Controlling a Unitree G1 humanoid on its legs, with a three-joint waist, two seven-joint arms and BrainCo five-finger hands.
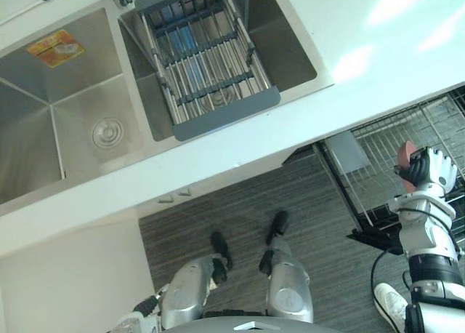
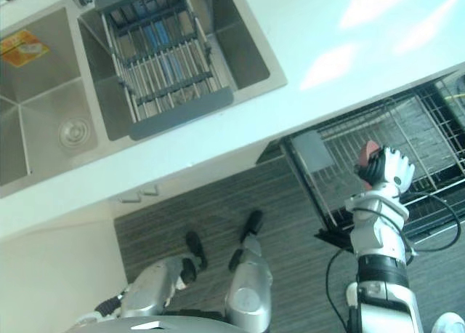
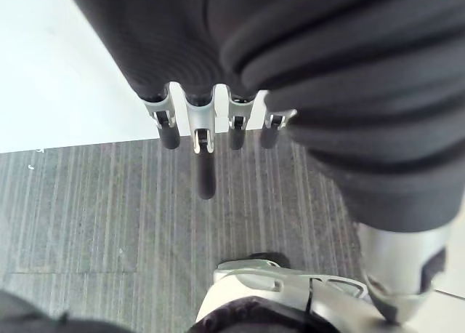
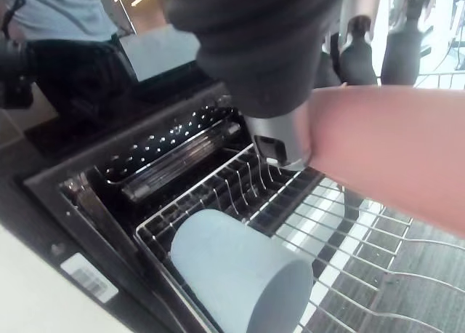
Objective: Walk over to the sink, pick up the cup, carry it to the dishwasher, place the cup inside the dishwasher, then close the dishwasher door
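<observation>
My right hand (image 1: pixel 430 170) is shut on a reddish cup (image 1: pixel 405 155), holding it over the pulled-out wire rack (image 2: pixel 341 140) of the open dishwasher. In the right wrist view the cup (image 4: pixel 392 147) lies across the frame, with the dark-tipped fingers (image 4: pixel 357 55) curled round it and the rack (image 4: pixel 218 180) just below. My left hand (image 3: pixel 207 140) hangs beside the white cabinet with straight fingers pointing at the floor, holding nothing.
A grey-blue cup (image 4: pixel 236 267) lies on its side in the rack. The double steel sink (image 1: pixel 54 122) holds a grey drying rack (image 1: pixel 207 64) in its right basin. The white counter (image 1: pixel 363 35) overhangs the dishwasher. A person (image 4: pixel 51 17) stands in front of the dishwasher.
</observation>
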